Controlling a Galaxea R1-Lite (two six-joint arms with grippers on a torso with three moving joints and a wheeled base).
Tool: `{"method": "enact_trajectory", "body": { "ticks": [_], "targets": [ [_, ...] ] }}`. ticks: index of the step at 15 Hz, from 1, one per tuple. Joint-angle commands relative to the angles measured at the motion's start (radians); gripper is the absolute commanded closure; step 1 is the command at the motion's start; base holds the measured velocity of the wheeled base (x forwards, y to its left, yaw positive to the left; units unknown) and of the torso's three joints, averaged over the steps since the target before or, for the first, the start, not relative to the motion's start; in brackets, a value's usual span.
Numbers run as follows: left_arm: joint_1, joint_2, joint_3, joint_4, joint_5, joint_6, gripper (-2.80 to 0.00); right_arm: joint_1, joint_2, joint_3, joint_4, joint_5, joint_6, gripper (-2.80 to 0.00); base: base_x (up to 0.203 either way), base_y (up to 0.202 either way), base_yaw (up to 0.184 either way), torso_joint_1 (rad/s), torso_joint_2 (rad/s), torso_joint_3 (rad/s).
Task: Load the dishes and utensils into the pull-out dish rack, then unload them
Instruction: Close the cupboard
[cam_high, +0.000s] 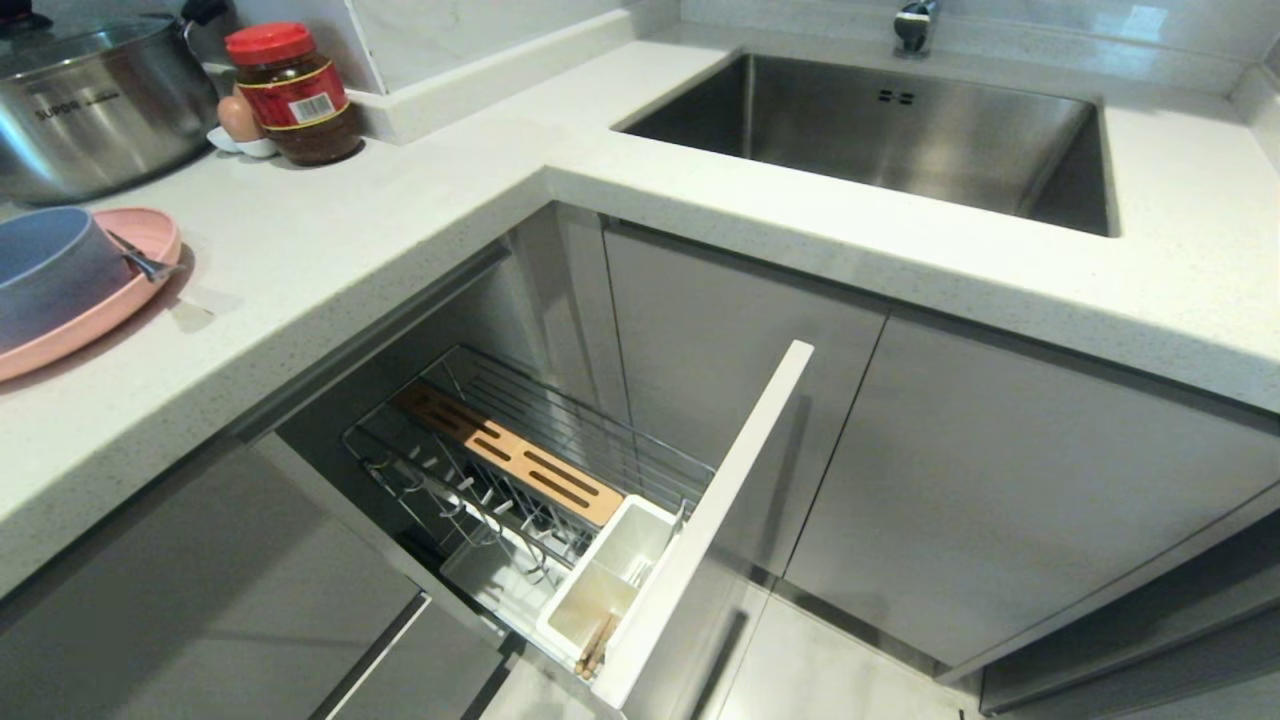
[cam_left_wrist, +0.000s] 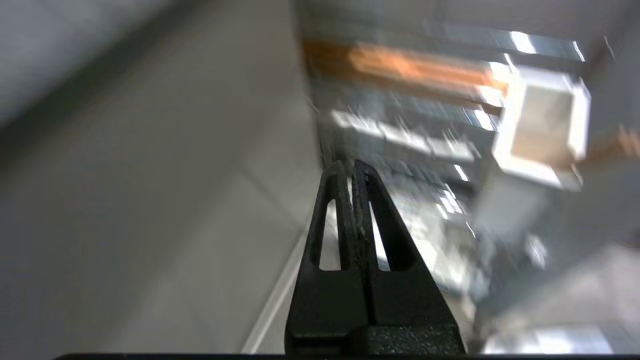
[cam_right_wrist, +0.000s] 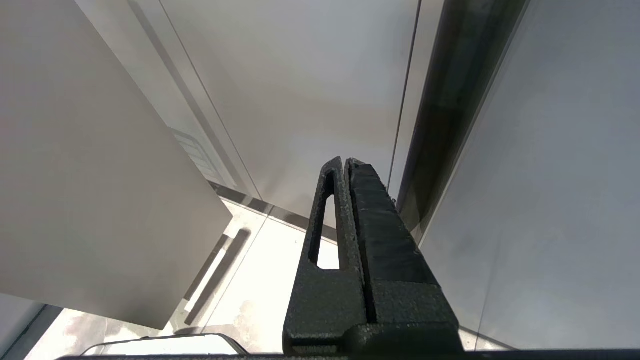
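The pink plate (cam_high: 110, 300) lies on the counter at far left, carrying the pale-blue bowl (cam_high: 45, 270) and a slim metal utensil (cam_high: 140, 262). Below the counter the pull-out dish rack (cam_high: 590, 415) stands pulled out, with its wooden board (cam_high: 510, 455), white cups (cam_high: 610, 580) and white front panel (cam_high: 720, 510). The chopsticks (cam_high: 597, 645) stand in the nearest cup. Neither arm shows in the head view. My left gripper (cam_left_wrist: 350, 170) is shut and empty, facing the blurred rack (cam_left_wrist: 425, 145) beside a cabinet front. My right gripper (cam_right_wrist: 345, 162) is shut and empty, parked facing cabinet doors.
A lidded steel pot (cam_high: 90, 100), a red-lidded jar (cam_high: 295, 95) and an egg (cam_high: 238, 118) stand at the counter's back left. The steel sink (cam_high: 880, 140) is sunk into the counter at back right. Grey cabinet doors (cam_high: 1000, 480) flank the rack.
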Motion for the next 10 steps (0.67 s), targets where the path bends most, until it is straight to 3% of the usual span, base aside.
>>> {"method": "enact_trajectory", "body": {
  "ticks": [1,4,10],
  "targets": [
    [0.000,0.001,0.015,0.030,-0.023,-0.008,0.00,0.000,-0.003,0.000,0.000,0.000,0.001,0.00,0.000,0.000,0.000,0.000,0.00,0.000],
    [0.000,0.001,0.015,0.024,-0.021,-0.082,0.00,0.000,-0.003,0.000,0.000,0.000,0.001,0.00,0.000,0.000,0.000,0.000,0.00,0.000],
    [0.000,0.001,0.017,0.021,0.009,-0.136,0.00,0.000,-0.003,0.000,0.000,0.000,0.001,0.00,0.000,0.000,0.000,0.000,0.00,0.000]
  ]
}}
